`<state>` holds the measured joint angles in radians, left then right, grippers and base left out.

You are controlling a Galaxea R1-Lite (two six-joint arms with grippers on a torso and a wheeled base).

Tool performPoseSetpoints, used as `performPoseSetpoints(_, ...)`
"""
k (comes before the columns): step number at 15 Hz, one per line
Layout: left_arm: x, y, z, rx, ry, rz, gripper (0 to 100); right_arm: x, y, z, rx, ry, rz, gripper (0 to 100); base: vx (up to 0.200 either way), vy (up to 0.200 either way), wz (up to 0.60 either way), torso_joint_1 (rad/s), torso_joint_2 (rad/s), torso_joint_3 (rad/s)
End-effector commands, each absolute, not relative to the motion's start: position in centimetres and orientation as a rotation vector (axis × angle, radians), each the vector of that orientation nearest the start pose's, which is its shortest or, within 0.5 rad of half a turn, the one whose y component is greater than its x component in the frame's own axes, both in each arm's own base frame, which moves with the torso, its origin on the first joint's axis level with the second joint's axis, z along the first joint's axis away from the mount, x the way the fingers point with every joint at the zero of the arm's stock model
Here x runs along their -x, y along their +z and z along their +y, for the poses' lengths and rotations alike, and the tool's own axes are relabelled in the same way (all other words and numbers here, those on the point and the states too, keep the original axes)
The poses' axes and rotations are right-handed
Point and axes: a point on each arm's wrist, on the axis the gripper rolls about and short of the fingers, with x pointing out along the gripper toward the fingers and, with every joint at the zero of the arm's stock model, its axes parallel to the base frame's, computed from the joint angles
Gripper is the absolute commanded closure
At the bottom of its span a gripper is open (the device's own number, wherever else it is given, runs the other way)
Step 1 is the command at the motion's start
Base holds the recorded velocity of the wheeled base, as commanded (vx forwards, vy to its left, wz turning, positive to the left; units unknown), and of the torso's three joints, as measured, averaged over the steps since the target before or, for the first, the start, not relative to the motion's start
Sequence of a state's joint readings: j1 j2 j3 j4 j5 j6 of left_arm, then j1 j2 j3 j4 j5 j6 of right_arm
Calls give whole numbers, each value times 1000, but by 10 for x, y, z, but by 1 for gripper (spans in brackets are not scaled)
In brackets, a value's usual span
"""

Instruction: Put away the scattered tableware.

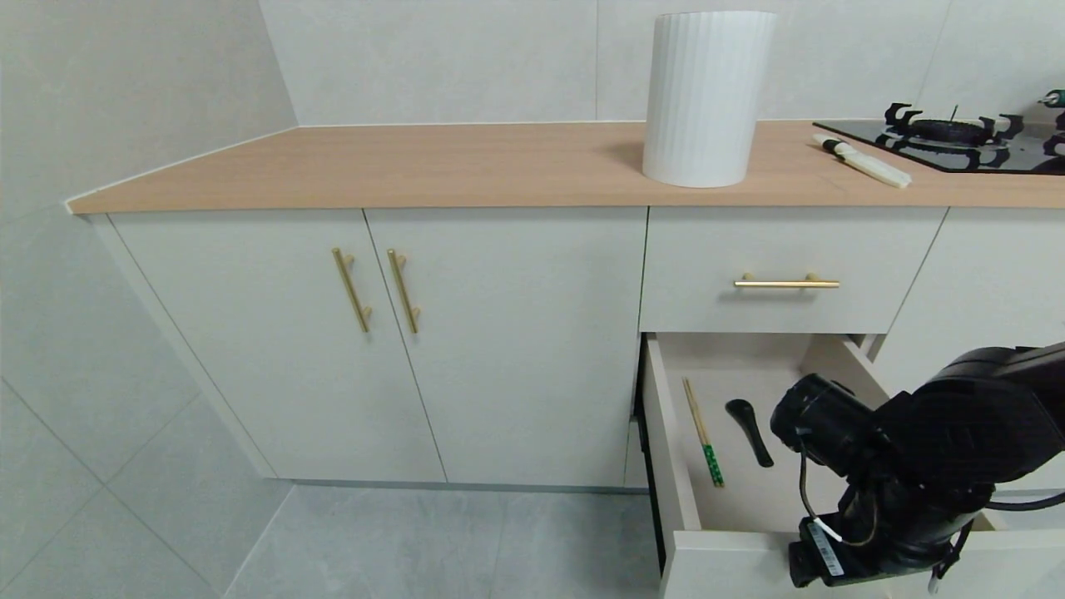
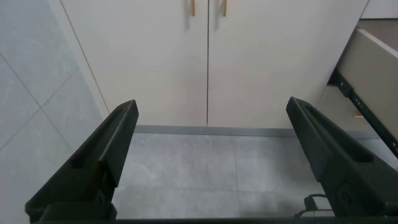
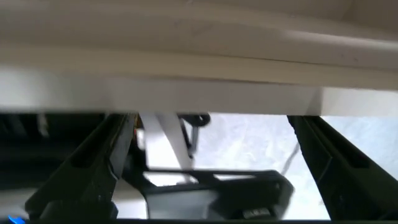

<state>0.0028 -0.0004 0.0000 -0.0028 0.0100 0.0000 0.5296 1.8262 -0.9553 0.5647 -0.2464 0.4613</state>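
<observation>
You faced a wood counter (image 1: 416, 166) over pale cabinets (image 1: 499, 349). In the open drawer (image 1: 666, 433) lay green-tipped chopsticks (image 1: 703, 433) beside a black spoon (image 1: 749, 428). Your left gripper (image 2: 211, 155) and right gripper (image 3: 211, 162) gaped wide, empty.

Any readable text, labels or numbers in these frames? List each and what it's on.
No text can be read in any view.
White sticker on the right arm: dark print, too small to read.
Chopsticks in the open drawer: green patterned ends, no legible characters.
Pale wrapped stick on the counter: no legible print.
</observation>
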Motion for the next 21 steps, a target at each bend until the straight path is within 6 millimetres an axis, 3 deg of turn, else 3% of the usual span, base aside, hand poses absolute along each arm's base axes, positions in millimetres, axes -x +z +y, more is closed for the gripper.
performPoseSetpoints(1, 23, 76, 0, 0, 14, -3, 0, -238, 103, 121, 122, -109, 1296, 0, 0, 0, 0, 0, 0, 0)
performPoseSetpoints(8, 23, 76, 0, 0, 14, -3, 0, -268, 99, 102, -11, -184, 1110, 0, 0, 0, 0, 0, 0, 0)
performPoseSetpoints(13, 23, 76, 0, 0, 14, -3, 0, -293, 76, 90, -71, -269, 911, 0, 0, 0, 0, 0, 0, 0)
performPoseSetpoints(21, 23, 76, 0, 0, 14, -3, 0, -332, 63, 67, -123, -284, 710, 0, 0, 0, 0, 0, 0, 0)
